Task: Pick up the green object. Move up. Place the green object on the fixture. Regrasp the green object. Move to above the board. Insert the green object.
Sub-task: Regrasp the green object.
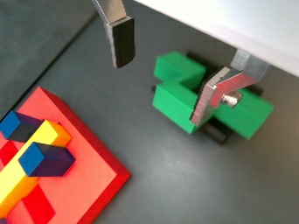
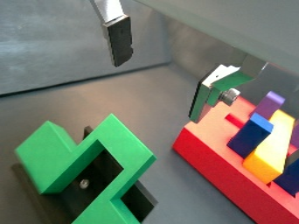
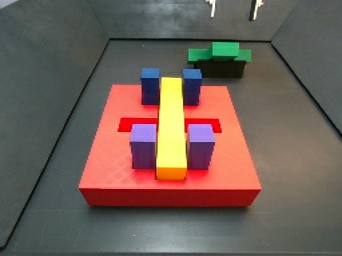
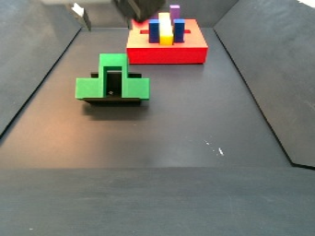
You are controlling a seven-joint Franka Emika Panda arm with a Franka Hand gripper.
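Green object (image 3: 219, 53) rests on fixture (image 3: 227, 69), open empty hand (image 3: 233, 9) above

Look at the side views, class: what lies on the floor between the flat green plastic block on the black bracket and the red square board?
Nothing: in both side views, bare dark floor separates the green block on the fixture from the red board. The open gripper hangs above.

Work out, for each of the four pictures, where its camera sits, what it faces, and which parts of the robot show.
Wrist view: on the arm, looking down at the green object and board; gripper open, empty.
Wrist view: same mount, opposite angle; green object on the fixture.
Side view: beyond the board, facing the green object; only fingertips.
Side view: opposite end, green object nearest.
All share the green object.
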